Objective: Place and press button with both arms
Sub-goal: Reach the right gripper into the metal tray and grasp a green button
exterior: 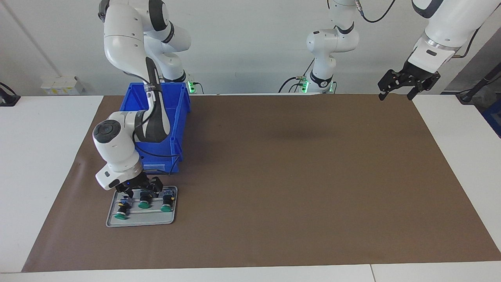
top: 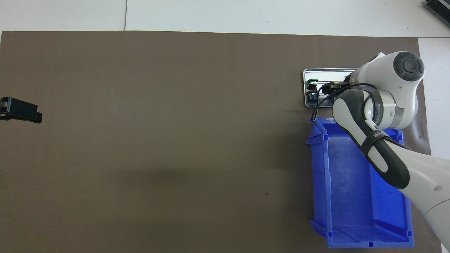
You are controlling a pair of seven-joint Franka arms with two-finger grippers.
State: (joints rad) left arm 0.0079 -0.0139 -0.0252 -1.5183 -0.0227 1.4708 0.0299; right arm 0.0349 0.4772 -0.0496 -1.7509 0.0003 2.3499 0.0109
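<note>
A grey tray (exterior: 141,221) lies on the brown mat at the right arm's end of the table and holds three green-capped buttons. My right gripper (exterior: 143,192) is down in the tray, its fingers apart on either side of the middle button (exterior: 144,203). The other buttons (exterior: 122,214) (exterior: 167,206) lie beside it. In the overhead view the right arm hides most of the tray (top: 311,72); one button (top: 311,84) shows next to the right gripper (top: 328,88). My left gripper (exterior: 396,95) is open and empty, held high over the mat's edge at the left arm's end, and it also shows in the overhead view (top: 21,110).
A blue bin (exterior: 178,117) stands on the mat right next to the tray, nearer to the robots; it looks empty in the overhead view (top: 351,196). The brown mat (exterior: 293,176) covers most of the white table.
</note>
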